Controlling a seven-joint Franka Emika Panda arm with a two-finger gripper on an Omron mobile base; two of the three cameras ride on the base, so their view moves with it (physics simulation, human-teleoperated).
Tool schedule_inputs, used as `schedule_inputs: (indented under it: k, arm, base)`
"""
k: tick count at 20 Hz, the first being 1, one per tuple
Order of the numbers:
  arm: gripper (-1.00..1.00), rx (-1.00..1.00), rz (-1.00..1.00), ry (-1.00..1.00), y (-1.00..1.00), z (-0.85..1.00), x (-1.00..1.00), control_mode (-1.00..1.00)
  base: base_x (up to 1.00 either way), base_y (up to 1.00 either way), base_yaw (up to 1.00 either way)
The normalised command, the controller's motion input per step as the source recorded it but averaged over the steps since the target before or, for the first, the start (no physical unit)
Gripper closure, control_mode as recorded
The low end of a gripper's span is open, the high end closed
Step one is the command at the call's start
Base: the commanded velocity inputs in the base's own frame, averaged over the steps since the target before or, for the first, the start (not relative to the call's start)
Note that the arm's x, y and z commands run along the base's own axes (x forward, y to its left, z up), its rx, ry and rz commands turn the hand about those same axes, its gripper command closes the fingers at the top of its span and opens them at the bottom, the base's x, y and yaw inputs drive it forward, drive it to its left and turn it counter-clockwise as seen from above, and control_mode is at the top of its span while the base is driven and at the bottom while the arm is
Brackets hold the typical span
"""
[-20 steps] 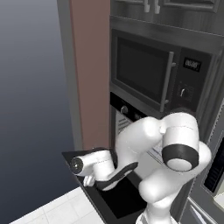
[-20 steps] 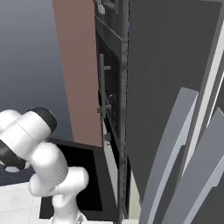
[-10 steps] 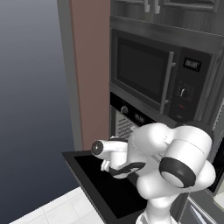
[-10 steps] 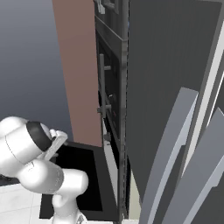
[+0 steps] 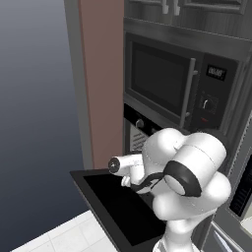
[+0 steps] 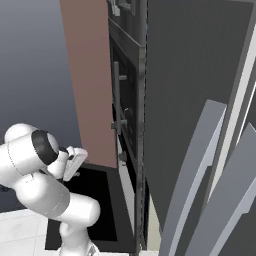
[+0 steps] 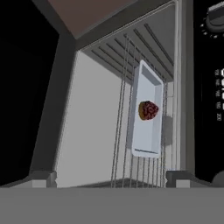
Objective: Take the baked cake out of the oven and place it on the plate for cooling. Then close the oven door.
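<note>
Below the microwave [image 5: 167,83], oven [image 5: 140,133] stands open; oven door [image 5: 118,206] dropped flat, black glass side up, reaching out over pale floor tiles at lower left of left base view. Brown side panel [image 5: 101,83] runs up the oven's left edge. Arm bent over the door, wrist aimed at the opening.

Right base view: door [image 6: 95,200] seen from above, flat and low beside the arm; hand [image 6: 74,161] sits above it, just short of the oven front. Tall dark cabinet wall [image 6: 190,100] to the right.

Hand view (rolled sideways): looking into the oven cavity. Wire rack [image 7: 127,131] runs lengthwise through it. Pale rectangular tray [image 7: 146,111] rests on the rack, toward the back. Cake [image 7: 148,110], small, brown-red, sits abt mid-tray. Knob [image 7: 214,17] and display marks at far right edge.

Gripper [image 7: 112,177]: fingers spread wide apart, tips at bottom corners, nothing between them; well short of tray.
</note>
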Motion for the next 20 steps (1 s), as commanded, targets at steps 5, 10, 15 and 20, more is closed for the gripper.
schedule_inputs:
  k: [5,10,15,20]
  arm:
    - [-1.00,-0.07,-0.11,-0.14,-0.31,-0.04,0.00,-1.00]
    - [-1.00,-0.08,-0.09,-0.06,-0.54,-0.01,0.11,-1.00]
    - [-1.00,-0.09,-0.10,-0.02,-0.39,-0.05,0.21,-1.00]
    - [-1.00,-0.11,-0.12,0.00,-0.31,-0.13,0.21,-1.00]
  base:
    - [0.00,0.00,0.00]
    - [0.00,0.00,0.00]
    - [0.00,0.00,0.00]
    - [0.00,0.00,0.00]
